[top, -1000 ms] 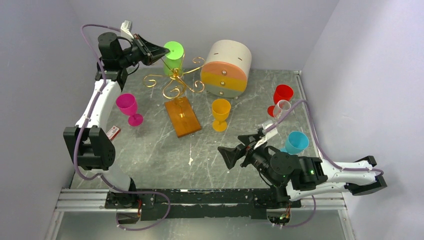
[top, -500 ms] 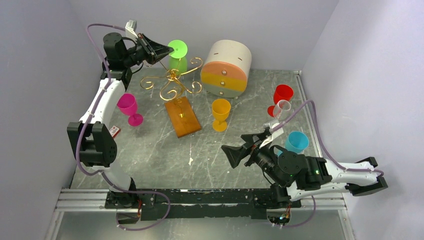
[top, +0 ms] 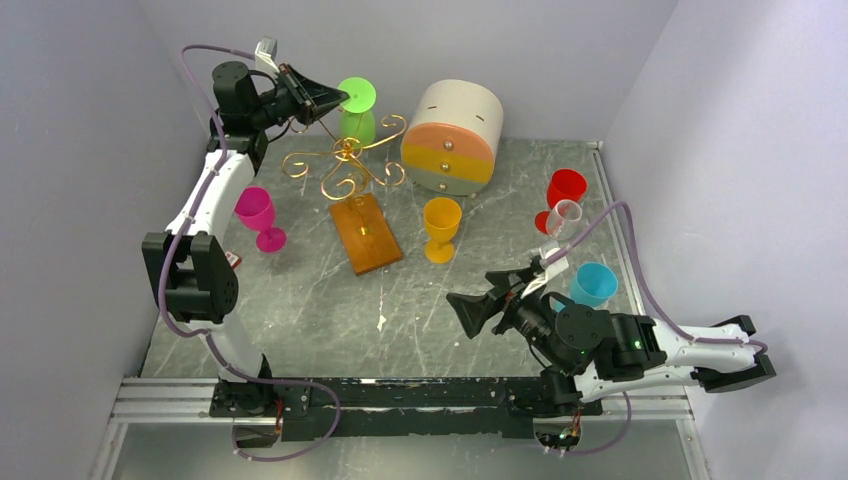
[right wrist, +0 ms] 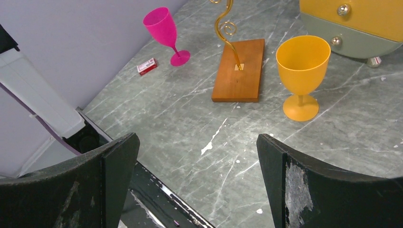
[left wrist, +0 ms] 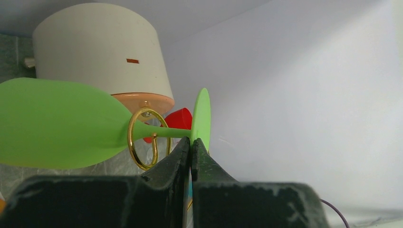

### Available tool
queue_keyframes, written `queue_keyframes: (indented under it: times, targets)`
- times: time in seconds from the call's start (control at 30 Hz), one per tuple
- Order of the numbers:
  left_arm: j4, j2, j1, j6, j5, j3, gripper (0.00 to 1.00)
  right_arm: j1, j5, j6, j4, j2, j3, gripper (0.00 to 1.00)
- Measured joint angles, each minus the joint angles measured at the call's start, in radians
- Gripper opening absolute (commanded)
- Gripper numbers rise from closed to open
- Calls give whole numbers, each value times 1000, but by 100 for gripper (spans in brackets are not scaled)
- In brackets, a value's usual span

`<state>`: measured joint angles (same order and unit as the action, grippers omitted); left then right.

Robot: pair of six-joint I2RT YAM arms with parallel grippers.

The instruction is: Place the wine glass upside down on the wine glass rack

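Left gripper [left wrist: 191, 144] pinched shut on the foot rim of the green wine glass [left wrist: 57, 124] | glass inverted, foot up, bowl down, just ahead of the fingertips | stem inside a gold loop of the wine glass rack [top: 345, 172] | right gripper [right wrist: 197, 140] jaws wide, holding nothing

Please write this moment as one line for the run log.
left gripper: shut on green plastic wine glass | stem in loop of gold wire rack | right gripper: open, empty

Top camera looks down over the table [top: 300, 300]; both close wrist cameras catch the wine glass rack [top: 366, 235].
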<state>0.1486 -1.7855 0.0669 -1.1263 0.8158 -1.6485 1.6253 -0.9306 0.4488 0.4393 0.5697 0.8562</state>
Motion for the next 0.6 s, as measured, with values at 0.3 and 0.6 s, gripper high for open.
queue_keyframes:
  times: [0.3,0.6]
  targets:
    - [9,-1,-21,0,3,-2,8,0,0,13,8,-11,0,100]
    - [21,-2,-50,-1,8,-2,14,0,0,36,45,-12,10,100]
